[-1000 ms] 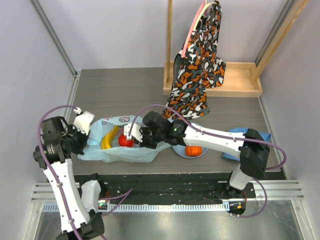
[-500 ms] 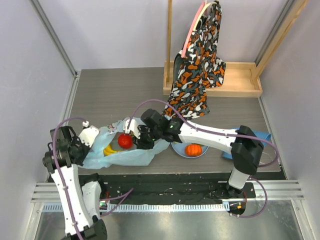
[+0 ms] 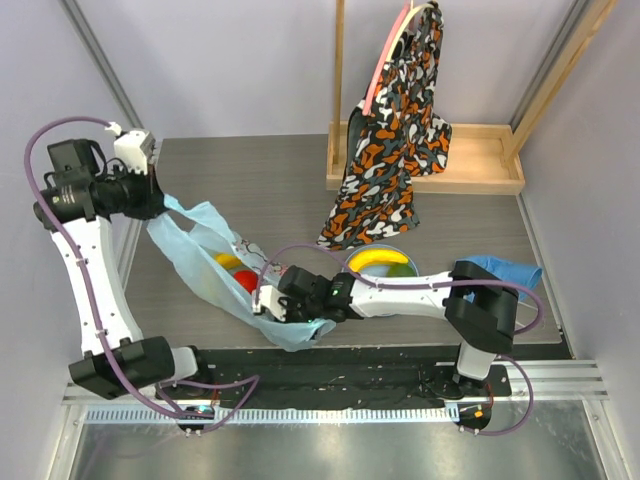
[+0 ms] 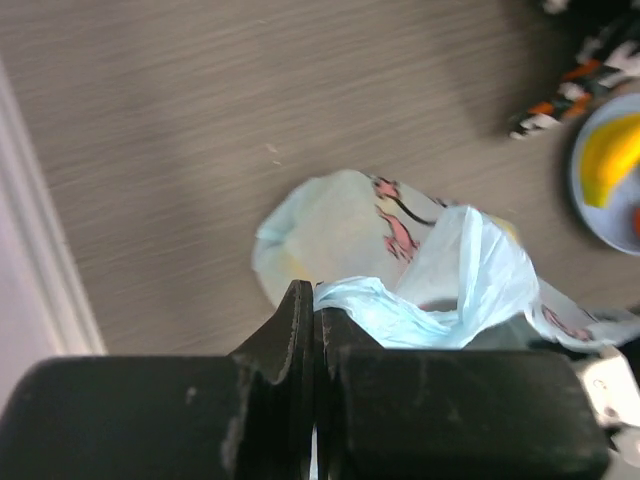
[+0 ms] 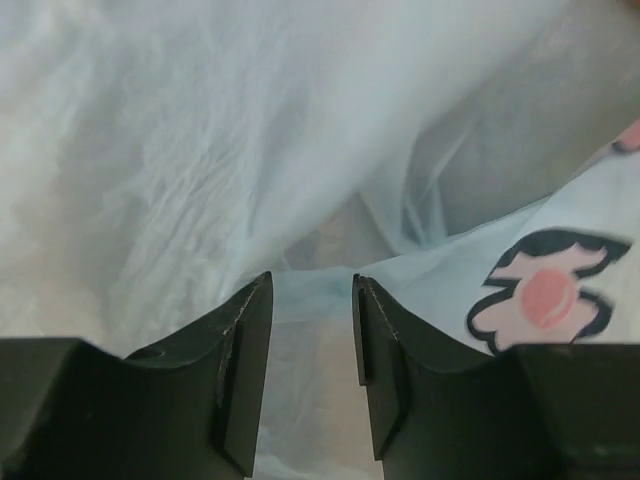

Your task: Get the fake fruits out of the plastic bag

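Observation:
The plastic bag (image 3: 195, 245) hangs slanted, light blue with pink prints, from the far left down to the table's front. My left gripper (image 3: 158, 197) is raised and shut on its upper edge; in the left wrist view the film (image 4: 400, 310) is pinched at my left gripper (image 4: 313, 290). A yellow fruit (image 3: 227, 261) and a red fruit (image 3: 246, 280) show through the bag. My right gripper (image 3: 262, 300) is at the bag's low end, open, and in its wrist view bag film (image 5: 250, 130) lies ahead of my right gripper (image 5: 310, 285).
A pale-blue plate (image 3: 352, 270) right of the bag holds a yellow banana (image 3: 378, 258) and a green fruit (image 3: 402, 268). A blue cloth (image 3: 500, 270) lies at the right. A patterned cloth (image 3: 395, 120) hangs from a wooden rack over a wooden tray (image 3: 480, 160).
My left arm has lifted the bag's edge up and to the far left, stretching the bag. My right gripper has opened and moved to the bag's lower end. A banana now shows on the plate.

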{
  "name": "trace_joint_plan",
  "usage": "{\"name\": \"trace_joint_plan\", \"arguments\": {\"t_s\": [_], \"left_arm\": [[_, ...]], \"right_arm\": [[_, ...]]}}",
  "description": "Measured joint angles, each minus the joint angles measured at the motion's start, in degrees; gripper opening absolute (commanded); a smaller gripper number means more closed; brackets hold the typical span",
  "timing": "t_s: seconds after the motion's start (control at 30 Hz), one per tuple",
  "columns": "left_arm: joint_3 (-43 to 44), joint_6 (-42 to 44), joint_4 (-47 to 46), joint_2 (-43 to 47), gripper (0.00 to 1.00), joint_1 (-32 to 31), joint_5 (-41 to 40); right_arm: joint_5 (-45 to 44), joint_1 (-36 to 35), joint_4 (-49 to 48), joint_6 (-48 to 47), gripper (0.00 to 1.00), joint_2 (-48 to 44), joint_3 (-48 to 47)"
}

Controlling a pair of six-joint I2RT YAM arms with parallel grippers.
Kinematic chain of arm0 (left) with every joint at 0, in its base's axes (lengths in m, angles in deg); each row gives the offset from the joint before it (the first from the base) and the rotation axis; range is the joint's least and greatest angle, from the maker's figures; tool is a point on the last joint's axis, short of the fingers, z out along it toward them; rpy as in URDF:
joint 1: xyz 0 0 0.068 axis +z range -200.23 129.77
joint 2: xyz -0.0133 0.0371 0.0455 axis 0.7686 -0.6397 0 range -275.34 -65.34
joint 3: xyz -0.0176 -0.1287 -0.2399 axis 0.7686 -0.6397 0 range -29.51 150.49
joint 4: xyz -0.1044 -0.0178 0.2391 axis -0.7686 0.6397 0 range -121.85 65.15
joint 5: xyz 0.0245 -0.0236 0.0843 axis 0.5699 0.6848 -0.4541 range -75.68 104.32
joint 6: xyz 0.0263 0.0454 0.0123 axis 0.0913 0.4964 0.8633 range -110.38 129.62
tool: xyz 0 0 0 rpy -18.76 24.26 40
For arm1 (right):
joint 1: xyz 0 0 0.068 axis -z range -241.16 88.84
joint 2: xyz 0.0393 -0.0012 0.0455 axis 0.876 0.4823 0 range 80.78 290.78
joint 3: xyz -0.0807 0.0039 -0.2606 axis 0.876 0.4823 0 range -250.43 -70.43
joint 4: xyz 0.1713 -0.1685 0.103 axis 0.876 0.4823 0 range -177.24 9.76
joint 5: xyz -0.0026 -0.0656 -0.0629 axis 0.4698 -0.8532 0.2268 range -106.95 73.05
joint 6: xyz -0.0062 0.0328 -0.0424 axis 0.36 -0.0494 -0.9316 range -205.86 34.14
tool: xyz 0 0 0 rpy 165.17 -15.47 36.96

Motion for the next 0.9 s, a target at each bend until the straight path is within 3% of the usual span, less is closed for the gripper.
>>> {"name": "trace_joint_plan", "arguments": {"t_s": [0.1,0.27,0.43,0.77,0.9], "left_arm": [[-3.0,2.6,2.9,2.6,0.00,0.0,2.0],[-14.3,10.1,6.9,16.4,0.00,0.0,-4.5],[-13.5,11.1,9.0,26.4,0.00,-1.0,-10.1],[-18.6,5.8,8.8,17.1,0.00,-1.2,-6.4],[-19.1,4.1,8.7,16.1,0.00,-1.2,-6.5]], "right_arm": [[-3.1,-0.4,-0.1,-2.2,0.42,0.0,-1.4],[-15.0,0.1,-0.4,-5.9,0.45,-0.5,-4.8],[-18.8,2.2,0.5,-9.2,0.45,-2.3,-9.1],[-14.3,3.2,-3.0,-9.7,0.41,12.2,-28.9],[-4.7,3.1,-1.8,-6.8,0.42,16.8,-30.3]]}}
